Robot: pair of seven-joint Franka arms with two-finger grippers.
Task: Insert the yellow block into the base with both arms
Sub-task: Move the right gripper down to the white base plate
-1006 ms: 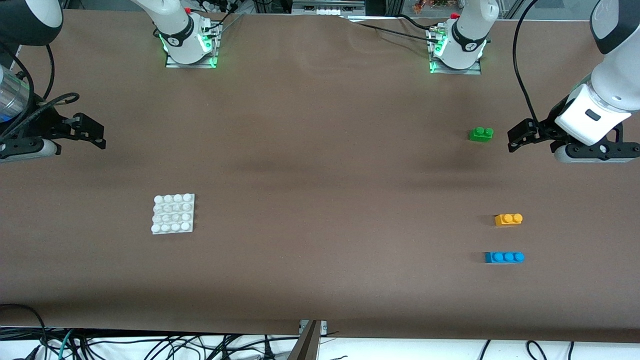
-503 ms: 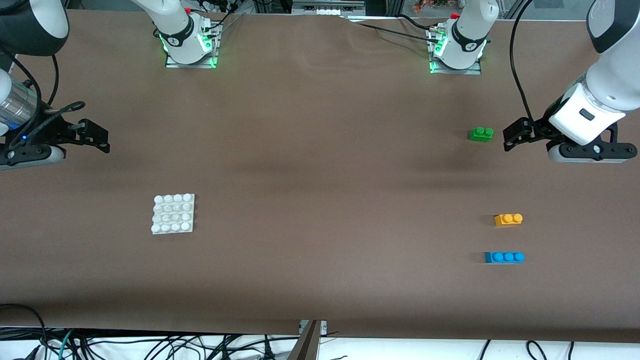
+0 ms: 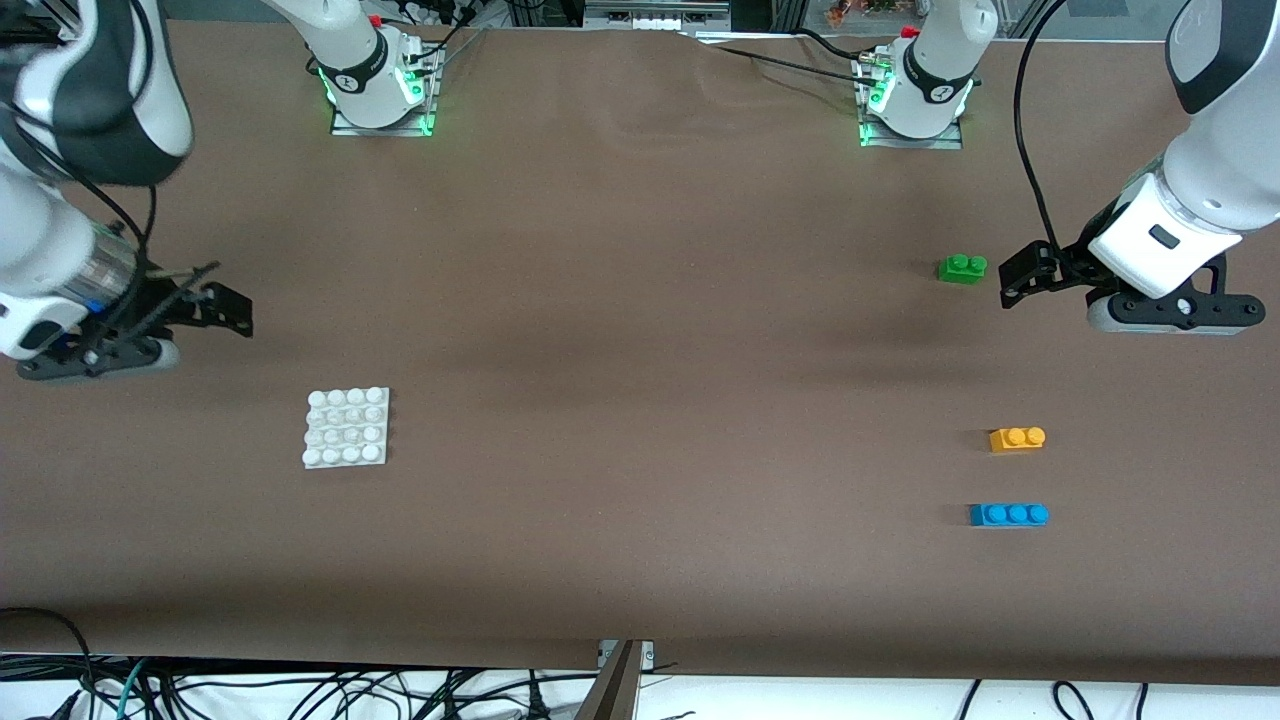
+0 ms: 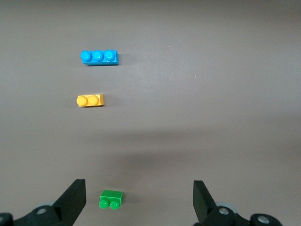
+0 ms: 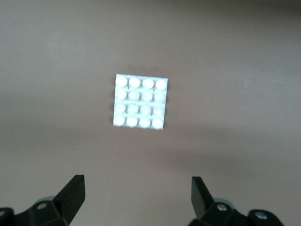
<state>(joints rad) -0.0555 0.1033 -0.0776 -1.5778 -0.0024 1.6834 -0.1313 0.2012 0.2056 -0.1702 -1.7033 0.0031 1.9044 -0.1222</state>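
Hovering wide-jawed beside the green brick (image 3: 962, 268), the left gripper (image 3: 1012, 282) could be misdirected from the yellow block (image 3: 1017, 439); the right gripper (image 5: 136, 197), likewise spread, descends toward the base (image 3: 347, 428).

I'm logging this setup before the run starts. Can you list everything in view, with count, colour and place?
Small orange-yellow plastic two-stud brick: one, toward the left arm's end of the table.
Flat white square studded plastic base: one, toward the right arm's end.
Green two-stud brick: one, farther from the front camera than the yellow brick.
Blue three-stud brick: one, nearer the camera than the yellow brick.
Brown table: one, under everything.
Left gripper: black, open, beside the green brick.
Right gripper: black, open, near the base.
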